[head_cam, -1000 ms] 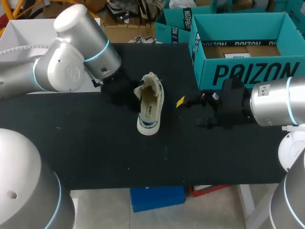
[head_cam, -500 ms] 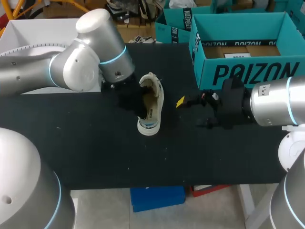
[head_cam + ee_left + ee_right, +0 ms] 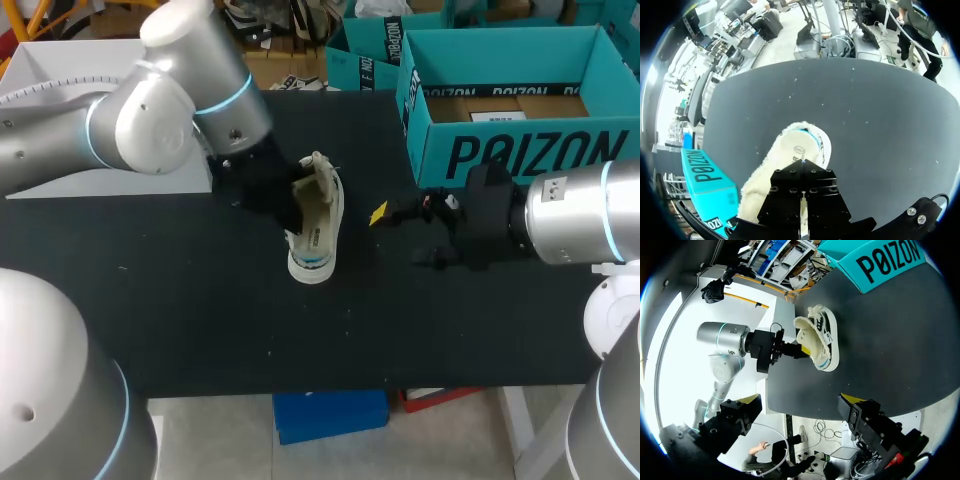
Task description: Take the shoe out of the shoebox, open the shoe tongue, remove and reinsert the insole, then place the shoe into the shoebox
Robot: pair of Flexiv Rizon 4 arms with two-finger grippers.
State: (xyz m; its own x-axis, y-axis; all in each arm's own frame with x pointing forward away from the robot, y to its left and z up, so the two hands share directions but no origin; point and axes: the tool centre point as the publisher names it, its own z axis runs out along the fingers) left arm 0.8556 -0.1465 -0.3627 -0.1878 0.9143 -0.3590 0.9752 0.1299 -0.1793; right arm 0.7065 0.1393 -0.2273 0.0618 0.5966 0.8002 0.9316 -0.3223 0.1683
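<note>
The black table (image 3: 200, 300) is carrying the shoe (image 3: 318, 225) near its middle. The teal shoebox (image 3: 520, 150) is standing open behind and to the right of the shoe, well apart from it, likely awaiting its return. The left arm (image 3: 150, 120) is coming in from the shoe's left, and the right arm (image 3: 570, 215) is hanging at the shoe's right. The shoe is standing upright on its sole, its opening facing up, which suits insole work. The left gripper (image 3: 801, 351) is sitting at that opening; it is closed. The right gripper (image 3: 800, 401) is hanging released and empty near the shoe's right side, probably ready to steady it. The insole (image 3: 799, 148) is showing inside the shoe.
</note>
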